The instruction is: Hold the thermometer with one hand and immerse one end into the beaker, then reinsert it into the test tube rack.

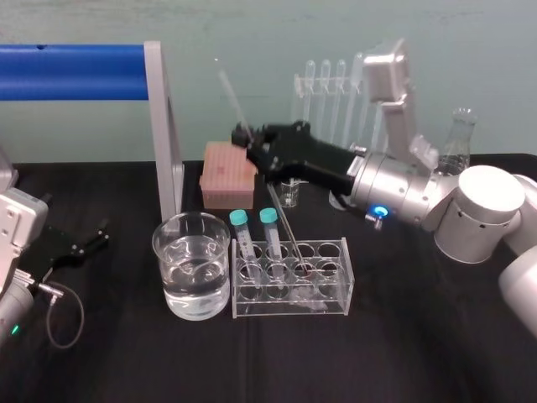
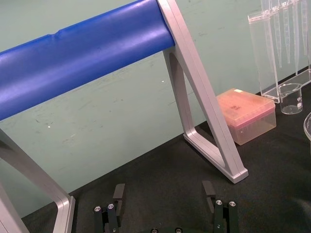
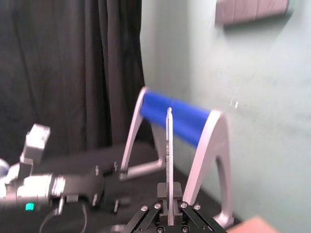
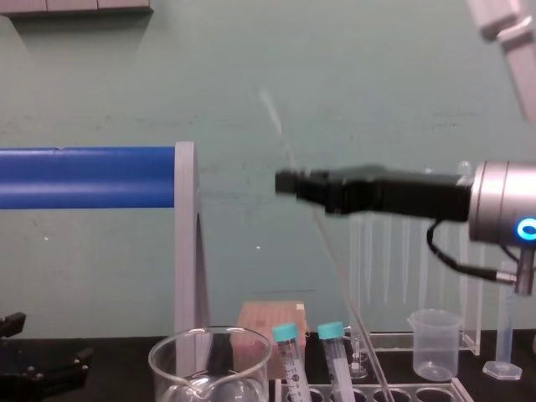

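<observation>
The thermometer (image 1: 285, 222) is a long clear rod leaning back and to the left. Its lower end meets the test tube rack (image 1: 336, 252) at a hole right of two teal-capped tubes (image 1: 243, 239). My right gripper (image 1: 244, 134) reaches in from the right, high over the table, and is shut on the thermometer (image 4: 335, 260) well above the rack. In the right wrist view the thermometer (image 3: 169, 145) stands up from between the closed fingers (image 3: 165, 206). The water-filled beaker (image 1: 168, 243) stands just left of the rack. My left gripper (image 2: 165, 189) rests open at the table's left.
A frame with a blue bar (image 1: 71, 71) and a grey post (image 1: 164, 126) rises behind the beaker. A pink tip box (image 1: 228, 172), a small plastic beaker (image 1: 290, 191), a clear pipette stand (image 1: 331, 92) and a flask (image 1: 457, 138) line the back.
</observation>
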